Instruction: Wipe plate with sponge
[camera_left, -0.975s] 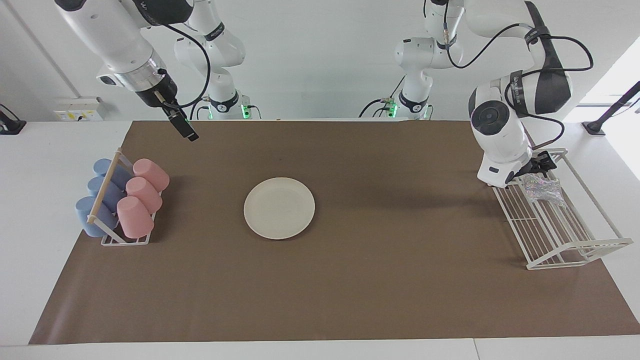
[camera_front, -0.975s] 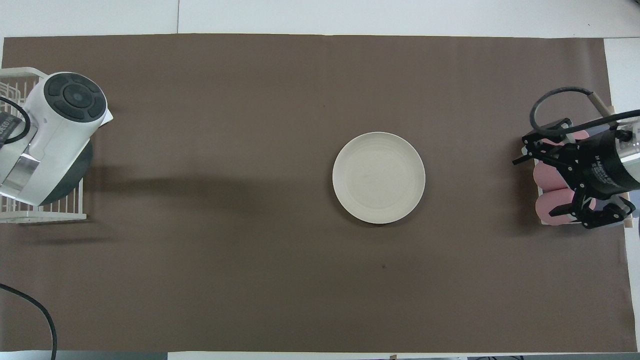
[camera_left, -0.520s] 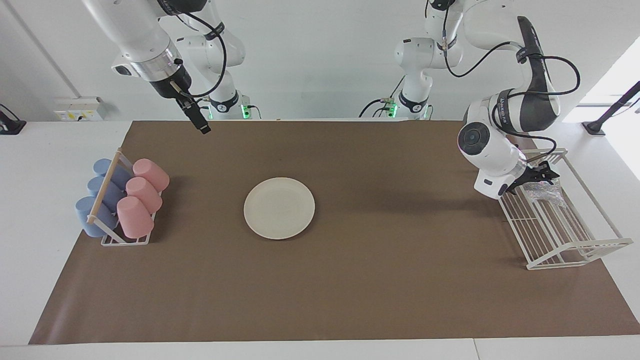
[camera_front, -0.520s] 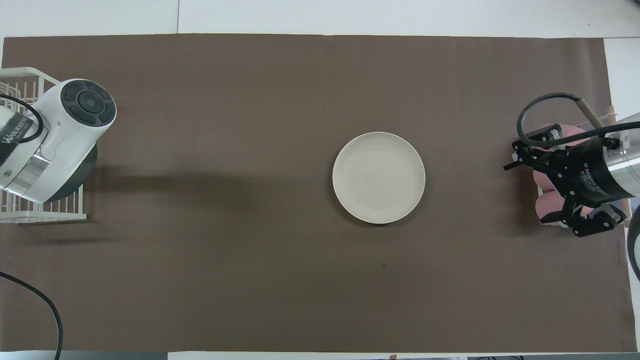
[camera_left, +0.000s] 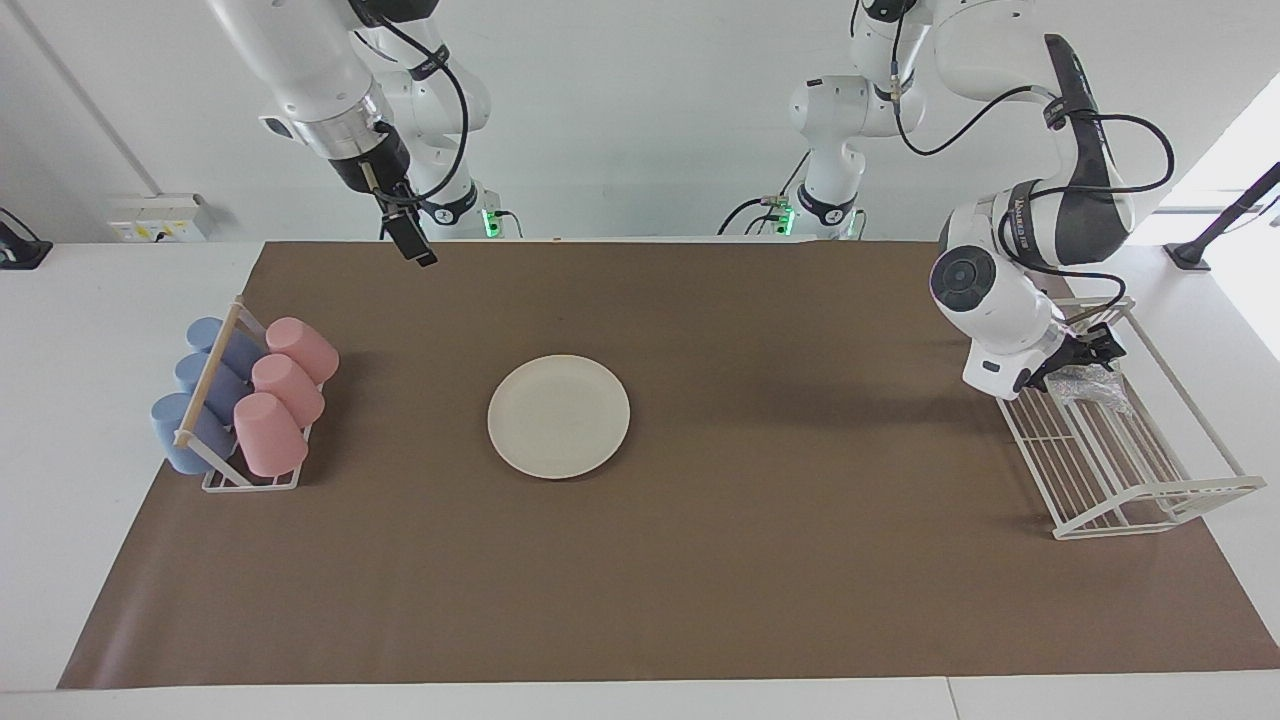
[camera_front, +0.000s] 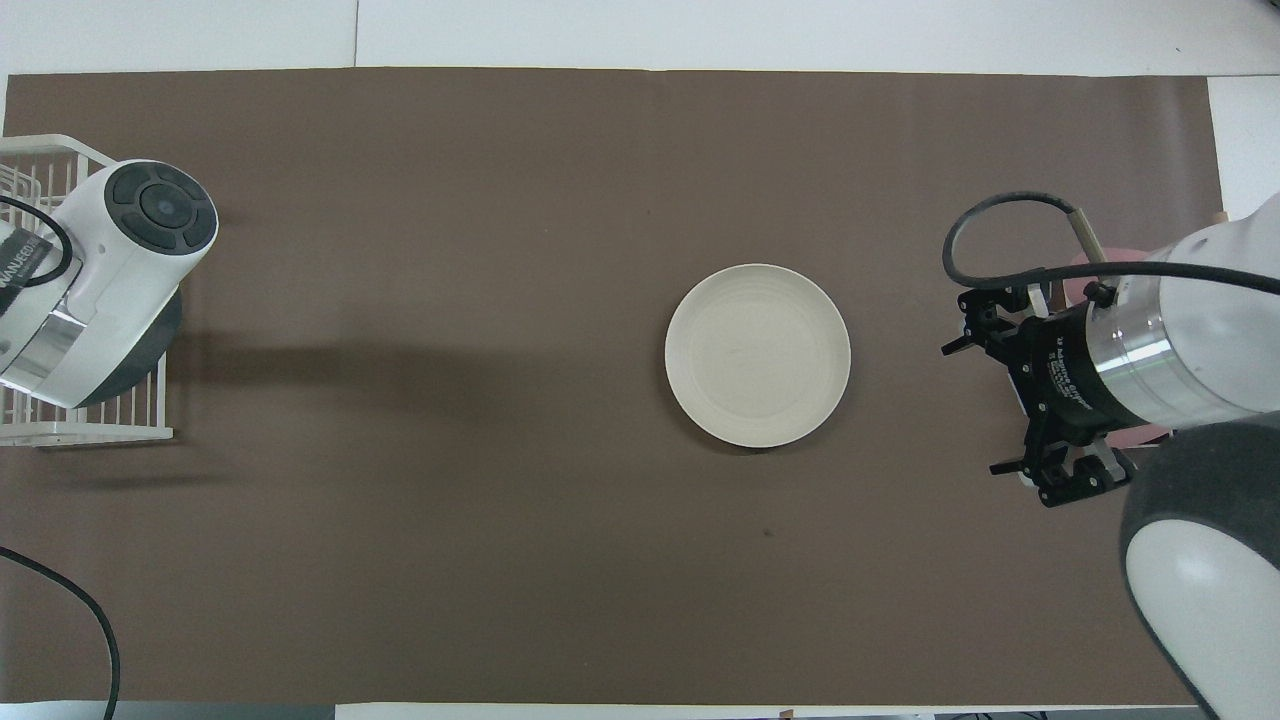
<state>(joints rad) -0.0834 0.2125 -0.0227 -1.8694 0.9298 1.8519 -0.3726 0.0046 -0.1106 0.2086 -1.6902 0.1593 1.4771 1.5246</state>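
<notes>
The cream-white plate (camera_left: 558, 416) (camera_front: 758, 355) lies flat in the middle of the brown mat. The silvery sponge (camera_left: 1097, 384) lies in the white wire rack (camera_left: 1130, 470) at the left arm's end of the table. My left gripper (camera_left: 1086, 352) is down in that rack, right on the sponge's robot-side edge. From overhead the left arm's wrist (camera_front: 100, 280) hides both the gripper and the sponge. My right gripper (camera_left: 411, 240) (camera_front: 982, 405) hangs high and open over the mat between the plate and the cup rack, holding nothing.
A rack of blue and pink cups (camera_left: 245, 395) lying on their sides stands at the right arm's end of the table. The wire rack (camera_front: 30, 160) pokes out from under the left arm in the overhead view. The brown mat (camera_left: 700, 580) covers most of the table.
The right arm has swung from over the cup rack toward the plate, staying open. The left gripper has settled onto the sponge, which now looks more bunched up.
</notes>
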